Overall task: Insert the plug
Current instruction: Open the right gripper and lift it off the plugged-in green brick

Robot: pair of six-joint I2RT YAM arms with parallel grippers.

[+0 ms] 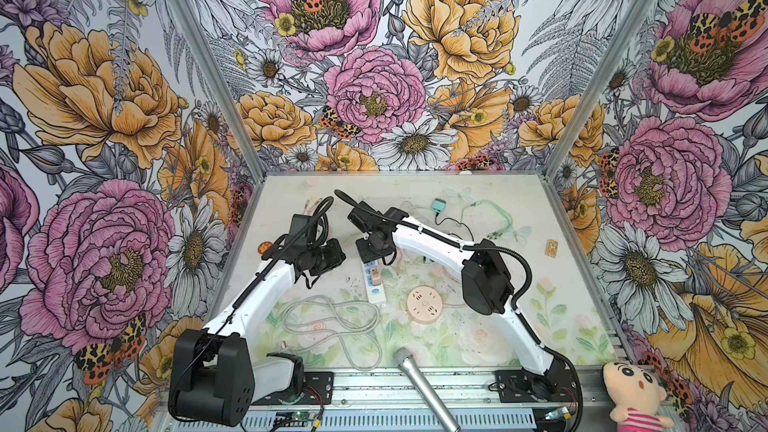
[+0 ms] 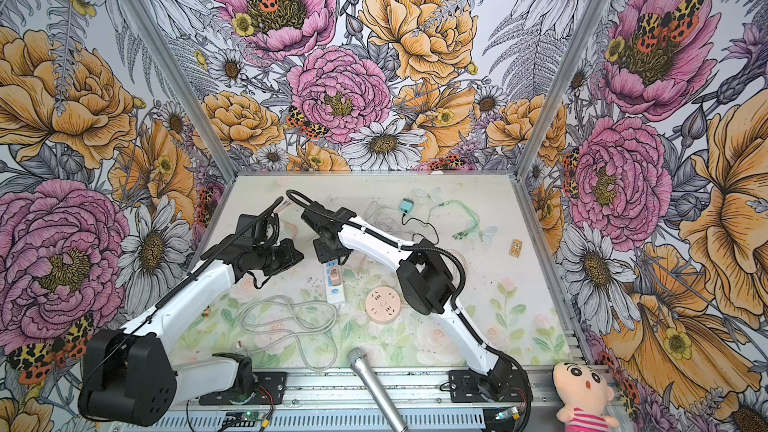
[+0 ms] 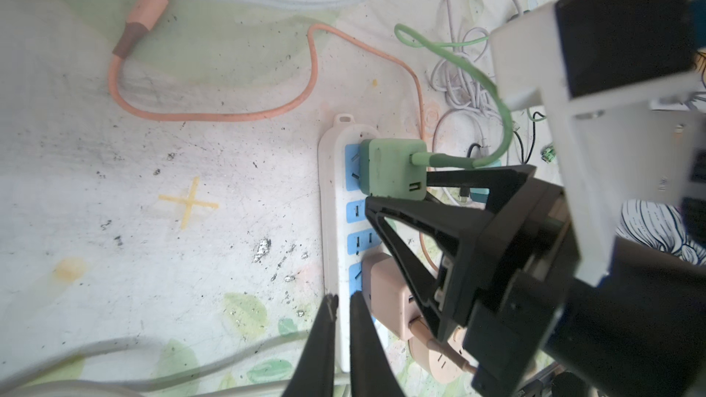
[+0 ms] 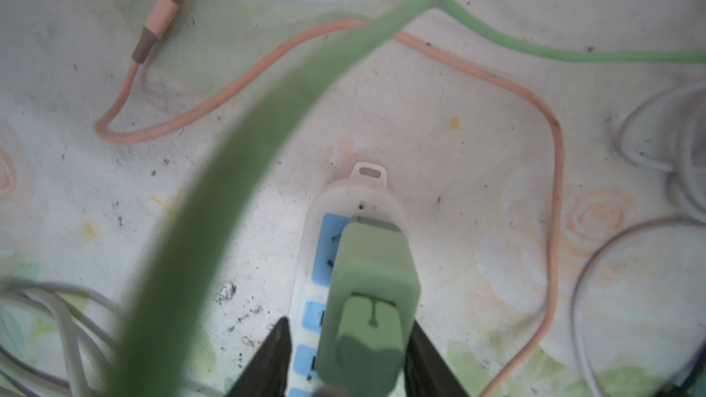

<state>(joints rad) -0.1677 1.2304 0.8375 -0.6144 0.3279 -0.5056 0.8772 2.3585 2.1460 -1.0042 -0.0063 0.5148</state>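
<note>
At the tabbed end of the white power strip (image 4: 359, 194), the green plug (image 4: 368, 280) sits in the last blue socket. The right gripper (image 4: 349, 324) straddles it with jaws parted, a gap showing on one side. The left gripper (image 3: 343, 297) is all but closed, empty, by the strip's long edge.

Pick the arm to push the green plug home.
Right. Its gripper straddles the green plug, jaws open either side, over the power strip's end socket. The left gripper is shut, further along the strip beside the pink plug; probably best steadying.
</note>
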